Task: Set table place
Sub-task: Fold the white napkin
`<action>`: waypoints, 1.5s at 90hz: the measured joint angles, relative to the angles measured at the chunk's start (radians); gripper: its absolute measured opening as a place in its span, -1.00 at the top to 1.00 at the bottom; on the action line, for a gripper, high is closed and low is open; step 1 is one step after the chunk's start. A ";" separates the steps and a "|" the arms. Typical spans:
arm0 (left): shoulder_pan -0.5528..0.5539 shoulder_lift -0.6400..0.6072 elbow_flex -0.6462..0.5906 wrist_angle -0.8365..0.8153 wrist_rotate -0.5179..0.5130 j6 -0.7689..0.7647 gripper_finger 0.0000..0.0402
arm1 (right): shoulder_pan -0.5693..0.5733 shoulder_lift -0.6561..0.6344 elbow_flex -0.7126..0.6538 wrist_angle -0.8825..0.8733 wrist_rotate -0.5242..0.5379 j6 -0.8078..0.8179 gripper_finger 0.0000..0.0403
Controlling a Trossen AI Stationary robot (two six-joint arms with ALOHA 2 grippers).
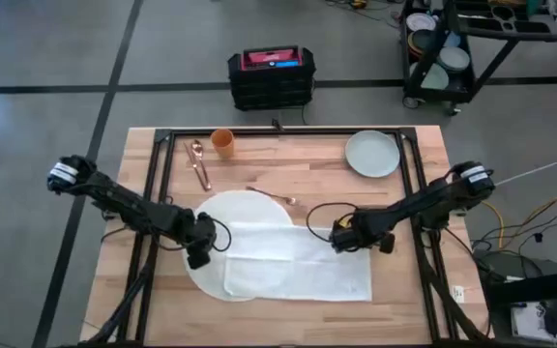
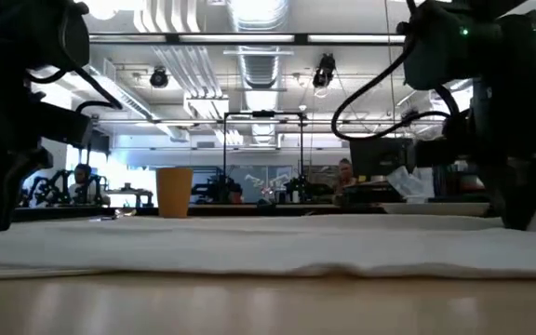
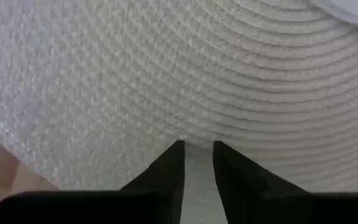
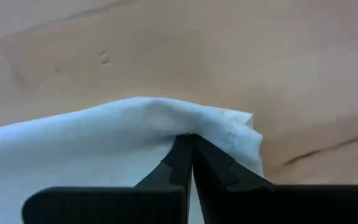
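- Pinched shut, right gripper [image 4: 191, 144], jaws closed on a bunched fold at the edge of the white cloth [image 4: 92, 149]; cloth raised into a small ridge at the fingertips, bare light wood of the table [image 4: 229, 50] beyond it.
- From above, right gripper [image 1: 341, 239] at the cloth's upper right part, right arm reaching in from the table's right side.
- Slightly parted, left gripper [image 3: 197, 146], narrow gap between the two dark fingers [image 3: 169, 165], tips down against the woven surface of the round white mat [image 3: 166, 68]; nothing visibly caught between them, though whether the tips nip the mat's weave cannot be told.
- From above, left gripper [image 1: 198, 253] over the mat's left part, near the cloth's left edge; left arm coming in from the table's left.
- Round white mat [image 1: 240, 208] lying flat near the middle of the table [image 1: 307, 159], its lower right portion covered by the rectangular white cloth [image 1: 307, 266], which spreads off the mat toward the right.
- Pale grey-green plate [image 1: 372, 154] near the far right corner, well apart from the mat.
- Orange cup [image 1: 222, 142] upright near the far edge, a copper-coloured spoon [image 1: 199, 164] just beside it on its left.
- A further slim piece of cutlery [image 1: 274, 195] at the mat's far edge; kind not clear.
- At table height, cloth [image 2: 268, 244] as a low white band across the tabletop, orange cup [image 2: 174, 191] behind it.
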 joint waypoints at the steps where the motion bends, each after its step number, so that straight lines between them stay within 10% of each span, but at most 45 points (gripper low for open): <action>1: 0.000 0.000 0.000 0.000 0.000 -0.001 0.63 | 0.000 -0.001 0.000 0.000 0.001 0.000 1.00; 66: -0.017 0.001 0.000 0.003 0.004 -0.059 0.66 | 0.004 -0.223 0.038 -0.132 0.194 -0.088 0.95; 107: -0.017 0.003 0.000 0.008 0.000 -0.066 0.63 | 0.008 -0.311 0.051 -0.212 0.138 -0.415 -0.02; 135: -0.017 0.003 0.000 0.008 0.006 -0.118 0.69 | 0.011 -0.214 0.023 -0.208 0.096 -0.391 -0.25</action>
